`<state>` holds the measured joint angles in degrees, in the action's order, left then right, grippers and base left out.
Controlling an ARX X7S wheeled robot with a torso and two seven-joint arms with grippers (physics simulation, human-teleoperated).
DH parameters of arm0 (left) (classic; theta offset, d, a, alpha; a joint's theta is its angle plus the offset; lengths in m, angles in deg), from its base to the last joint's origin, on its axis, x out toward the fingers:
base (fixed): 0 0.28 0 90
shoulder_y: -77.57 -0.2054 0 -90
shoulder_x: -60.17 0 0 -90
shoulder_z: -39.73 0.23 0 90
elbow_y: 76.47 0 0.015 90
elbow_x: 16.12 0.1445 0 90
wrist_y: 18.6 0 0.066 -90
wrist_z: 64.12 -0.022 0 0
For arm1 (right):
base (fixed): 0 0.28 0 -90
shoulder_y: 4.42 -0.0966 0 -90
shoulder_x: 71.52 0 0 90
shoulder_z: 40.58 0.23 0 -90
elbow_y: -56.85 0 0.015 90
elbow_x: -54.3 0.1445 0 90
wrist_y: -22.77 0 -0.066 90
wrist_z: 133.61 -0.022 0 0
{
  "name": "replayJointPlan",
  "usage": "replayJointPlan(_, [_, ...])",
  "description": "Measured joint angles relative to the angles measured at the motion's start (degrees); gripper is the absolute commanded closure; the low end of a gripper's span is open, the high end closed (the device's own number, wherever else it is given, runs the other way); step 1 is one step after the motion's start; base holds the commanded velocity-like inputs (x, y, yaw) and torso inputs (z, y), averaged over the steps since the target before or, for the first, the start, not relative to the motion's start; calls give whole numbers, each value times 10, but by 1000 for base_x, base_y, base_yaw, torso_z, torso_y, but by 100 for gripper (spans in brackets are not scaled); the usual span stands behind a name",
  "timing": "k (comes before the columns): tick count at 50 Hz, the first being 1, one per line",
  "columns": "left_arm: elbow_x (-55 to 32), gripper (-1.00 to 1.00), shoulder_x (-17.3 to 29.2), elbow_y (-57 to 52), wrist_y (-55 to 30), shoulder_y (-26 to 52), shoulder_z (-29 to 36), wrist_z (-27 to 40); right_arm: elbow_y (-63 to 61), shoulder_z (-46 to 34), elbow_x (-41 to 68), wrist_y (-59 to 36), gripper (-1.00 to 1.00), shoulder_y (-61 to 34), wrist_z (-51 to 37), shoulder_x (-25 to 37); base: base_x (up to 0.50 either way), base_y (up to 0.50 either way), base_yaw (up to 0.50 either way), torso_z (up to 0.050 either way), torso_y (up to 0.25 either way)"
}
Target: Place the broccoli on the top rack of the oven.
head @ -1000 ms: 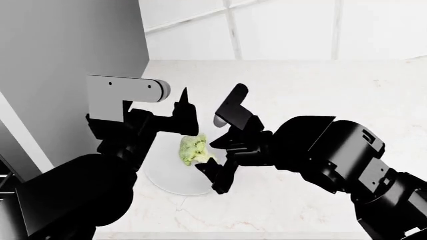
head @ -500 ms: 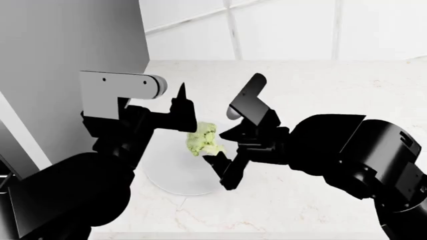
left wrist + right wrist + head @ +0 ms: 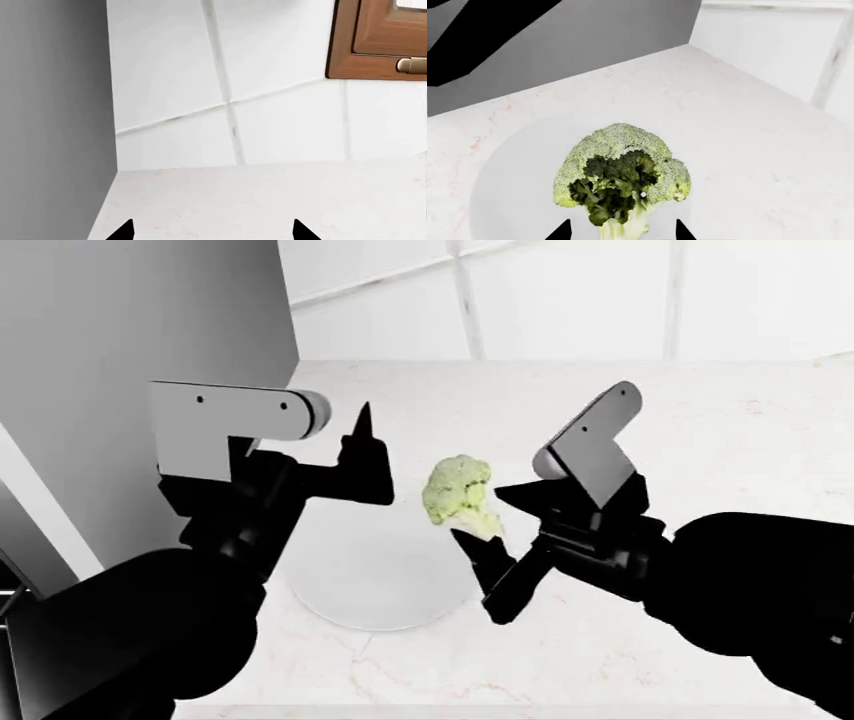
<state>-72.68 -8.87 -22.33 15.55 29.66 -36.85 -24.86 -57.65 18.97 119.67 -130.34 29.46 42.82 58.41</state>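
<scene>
The pale green broccoli [image 3: 458,495] hangs in the air above the counter, over the right part of the white plate [image 3: 360,590]. My right gripper [image 3: 489,538] is shut on its stalk from below and the right. In the right wrist view the broccoli [image 3: 620,170] stands crown up between the two black fingertips, with the plate [image 3: 507,195] beneath it. My left gripper [image 3: 370,462] hovers left of the broccoli, apart from it. In the left wrist view the left gripper [image 3: 212,231] is open with only bare counter between its tips. Only a sliver of the oven and its racks is in view, at the left edge of the head view.
A pale marble counter [image 3: 641,420] runs back to a white tiled wall [image 3: 561,300]. A tall grey panel [image 3: 134,350] bounds the counter on the left. A brown wooden frame with a brass fitting [image 3: 380,45] shows in the left wrist view.
The right gripper has lifted the broccoli off the plate, moving it up and to the right. The left arm has risen slightly and stays open.
</scene>
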Motion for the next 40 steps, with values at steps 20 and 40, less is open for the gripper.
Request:
replayJointPlan(20, [-27,-100,6,-32,-9,-1,-6,21,-116,132,71,70,100,96,-126,60,0,0,0,0,0])
replayJointPlan(40, [-48,-100,8,-49,-16,5,-7,38,-145,176,93,101,100,130,-158,83,-205,0,0,0,0])
